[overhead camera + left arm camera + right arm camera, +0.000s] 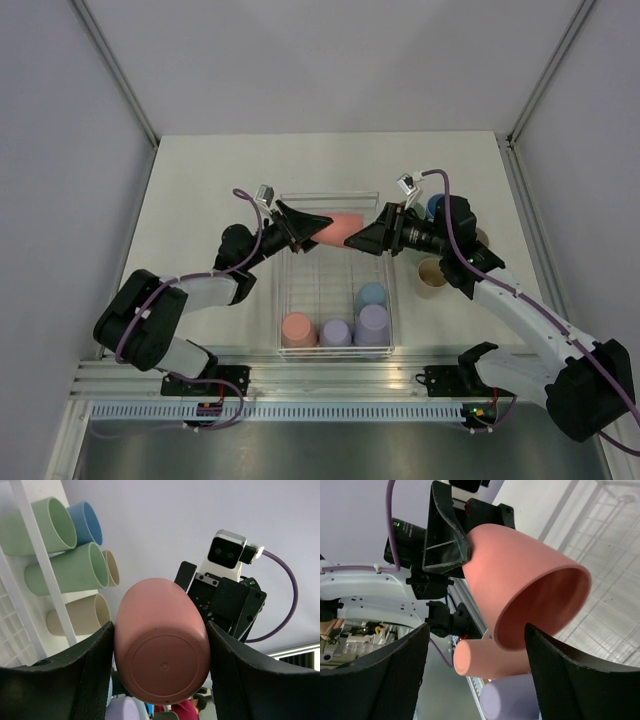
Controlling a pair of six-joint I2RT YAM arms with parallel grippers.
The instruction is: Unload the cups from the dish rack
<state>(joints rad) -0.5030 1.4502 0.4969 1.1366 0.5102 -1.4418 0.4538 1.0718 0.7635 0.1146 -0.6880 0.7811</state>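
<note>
Filling the bottom of the left wrist view, the left gripper [160, 630] is pressing its two black fingers [65, 680] against the sides of a salmon cup [162, 672]. It is clamping the cup near its closed base, which is facing the lens.

In the top view this cup is lying on its side in the air over the upper part of the dish rack [318, 285], with its mouth pointing toward the right of the frame. The right gripper [370, 238] is facing that mouth from the right, just beside the rim. In the right wrist view its fingers [380, 680] are standing apart at lower left and lower right, with the cup's open end showing between them and a gap showing beside the left-hand finger.

Along the lower edge of the rack, four cups are sitting with closed ends up. These are a second salmon cup [298, 328] at the left, two lavender cups [335, 332] to its right, and a pale blue cup [371, 296] just above the right-hand lavender one.

On the table [200, 200] right of the rack, a darker blue cup [435, 207] and a beige cup [432, 272] are standing mouth up, partly hidden by the right arm [520, 310]. In the upper left of the left wrist view, two green cups [70, 572] are showing beyond the rack's white wire.
</note>
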